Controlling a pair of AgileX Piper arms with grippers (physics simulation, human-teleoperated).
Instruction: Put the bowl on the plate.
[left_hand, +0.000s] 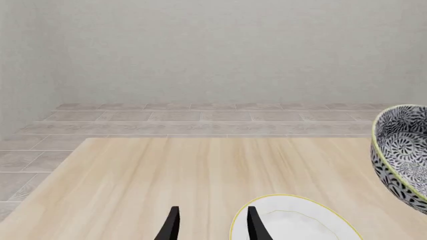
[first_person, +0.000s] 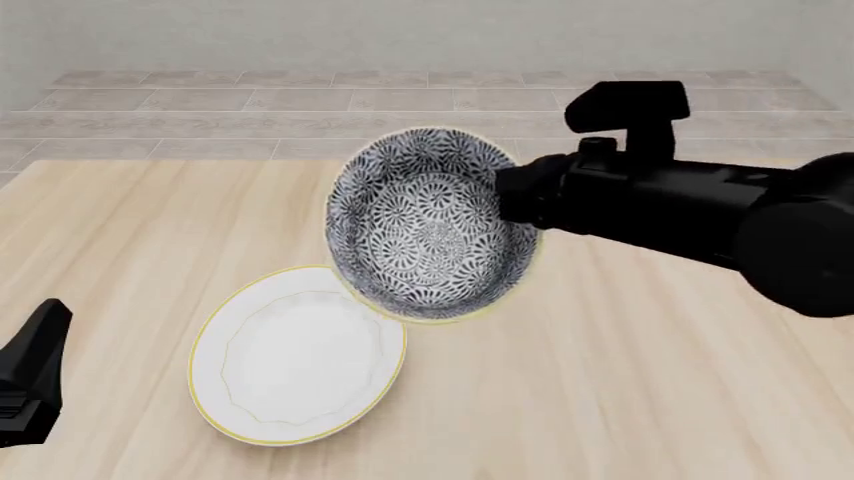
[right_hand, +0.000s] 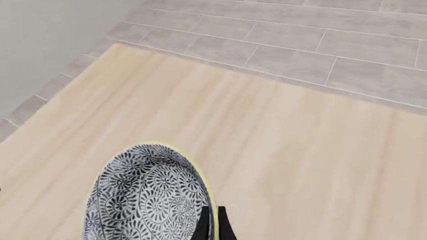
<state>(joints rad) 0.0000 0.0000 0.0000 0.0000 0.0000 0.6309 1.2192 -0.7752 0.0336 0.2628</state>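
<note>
The right gripper (first_person: 514, 205) is clamped on the rim of the floral bowl (first_person: 430, 222) and holds it in the air, tilted steep, so the opening faces the front camera and a bit up; rim edge toward the gripper. The bowl's low edge overlaps the far-right rim of the white plate (first_person: 296, 355) in front view; touching or not, I cannot tell. The plate lies flat on the wood table (first_person: 641, 380), near side, left of centre. The left gripper (left_hand: 210, 222) has fingers apart, nothing between them, just beside the plate; mostly cut off at the front view's edge.
</note>
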